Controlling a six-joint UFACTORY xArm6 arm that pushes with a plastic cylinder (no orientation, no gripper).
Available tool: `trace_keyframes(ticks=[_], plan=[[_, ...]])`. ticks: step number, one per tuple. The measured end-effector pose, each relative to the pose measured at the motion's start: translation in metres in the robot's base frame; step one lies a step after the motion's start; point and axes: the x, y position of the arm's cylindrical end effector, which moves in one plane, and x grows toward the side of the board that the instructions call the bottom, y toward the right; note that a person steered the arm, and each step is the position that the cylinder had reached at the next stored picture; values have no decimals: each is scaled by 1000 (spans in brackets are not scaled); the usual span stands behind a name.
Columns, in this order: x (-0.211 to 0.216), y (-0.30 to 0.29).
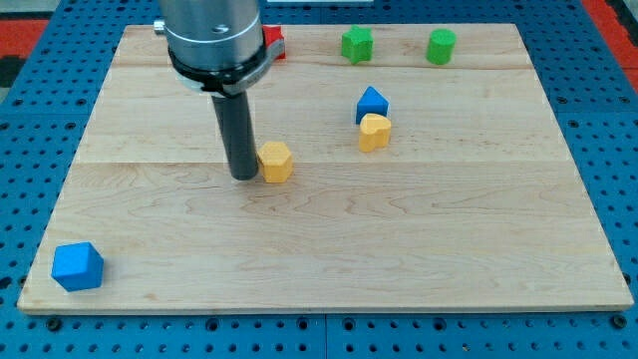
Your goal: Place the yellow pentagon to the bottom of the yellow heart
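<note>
No fingers here: my tip [244, 176] is the bare end of a dark rod, so it grasps nothing. It stands just left of centre, against the left side of the yellow pentagon [275, 161]. The yellow heart [374, 131] lies to the right and slightly higher, touching a blue block [372, 103] above it. Two green blocks [357, 44] [441, 46] line the top edge, a red block [275, 45] peeks from behind the arm, and a blue cube [78, 266] sits lower left on the wooden board [399, 249].

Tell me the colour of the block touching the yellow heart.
Blue: the blue block sits against the yellow heart in the camera view.
</note>
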Motion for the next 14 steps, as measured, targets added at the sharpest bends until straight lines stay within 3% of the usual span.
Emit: trace_keyframes(ticks=[1,3,4,7,9,11,14], plan=[[-11,-25],[-1,53],[-8,19],[-18,49],[-6,105],[2,116],[37,183]])
